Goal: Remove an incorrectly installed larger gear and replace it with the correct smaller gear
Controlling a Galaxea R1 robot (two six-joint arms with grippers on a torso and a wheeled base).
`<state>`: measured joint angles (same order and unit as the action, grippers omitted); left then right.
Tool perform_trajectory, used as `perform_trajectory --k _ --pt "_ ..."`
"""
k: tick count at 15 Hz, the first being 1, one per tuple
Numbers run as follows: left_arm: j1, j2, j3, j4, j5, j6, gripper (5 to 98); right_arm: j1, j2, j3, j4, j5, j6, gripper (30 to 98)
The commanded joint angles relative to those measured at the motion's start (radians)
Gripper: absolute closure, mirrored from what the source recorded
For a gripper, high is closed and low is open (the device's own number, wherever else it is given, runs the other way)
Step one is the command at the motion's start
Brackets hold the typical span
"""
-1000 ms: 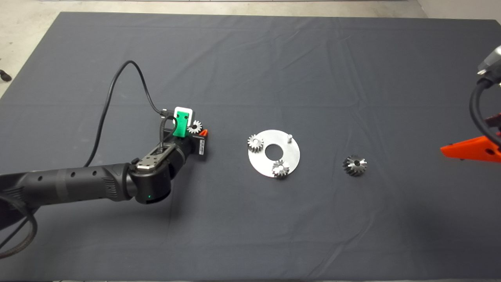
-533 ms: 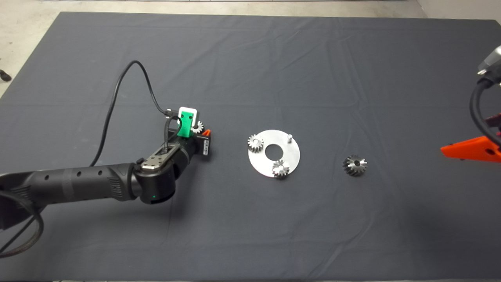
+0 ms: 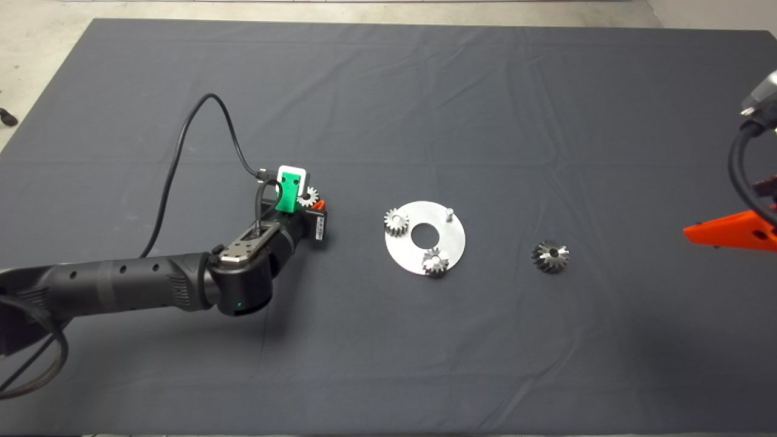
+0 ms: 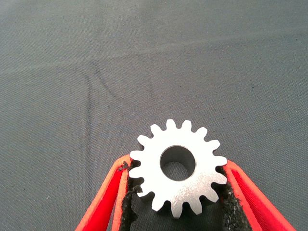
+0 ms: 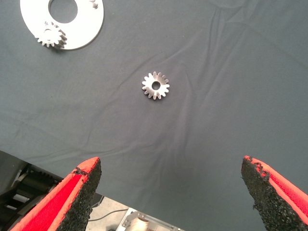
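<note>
The smaller gear (image 4: 177, 167) sits flat between the left hand's (image 4: 179, 192) pads, which are closed onto its teeth, w/ the plate (image 3: 452, 243) well off beyond the fingertips. Larger gear (image 3: 550, 255) already lies off the plate on the desk mat (image 3: 388, 91), past it, so the step is prob. carry-and-fit: next move needs the bore lined up over the bare pin (image 3: 449, 212). Open mat all the way to the plate; right hand (image 5: 173, 192) waits wide open, empty, near the far edge.

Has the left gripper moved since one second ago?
Yes. The left gripper, shut on the smaller gear, shifted a little rightward, closer to the disc, which stayed in place. Most of the shift came early.
</note>
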<state>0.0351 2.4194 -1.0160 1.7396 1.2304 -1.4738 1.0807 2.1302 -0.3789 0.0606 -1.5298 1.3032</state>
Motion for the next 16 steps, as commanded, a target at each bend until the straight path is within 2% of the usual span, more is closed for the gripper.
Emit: perform_trajectory --k 1,4,8,10,12,13,15,16 --pt "-0.005 0.005 -0.018 0.026 -0.002 0.009 64.5 0.022 0.001 -0.006 0.03 -0.035 0.007 51.2" --pt "-0.008 0.015 -0.019 0.026 -0.002 0.012 65.5 0.022 -0.002 -0.006 0.03 -0.035 0.007 51.2" --pt "-0.011 0.008 -0.007 0.026 -0.002 0.014 67.9 0.022 -0.065 0.008 0.031 -0.035 0.01 51.2" --pt "-0.011 -0.019 0.082 0.026 0.005 0.091 68.2 0.022 -0.095 0.019 0.031 -0.034 0.011 51.2" --pt "-0.011 -0.053 0.15 0.026 0.006 0.118 69.8 0.022 -0.094 0.019 0.031 -0.035 0.011 51.2" --pt "-0.011 -0.063 0.177 0.026 0.011 0.122 69.9 0.022 -0.091 0.019 0.031 -0.035 0.01 51.2" --pt "-0.012 -0.067 0.215 0.026 0.053 0.16 71.8 0.016 -0.097 0.02 0.031 -0.033 0.01 51.2" --pt "-0.015 -0.065 0.246 0.026 0.08 0.164 71.9 0.007 -0.098 0.02 0.031 -0.033 0.01 51.2"
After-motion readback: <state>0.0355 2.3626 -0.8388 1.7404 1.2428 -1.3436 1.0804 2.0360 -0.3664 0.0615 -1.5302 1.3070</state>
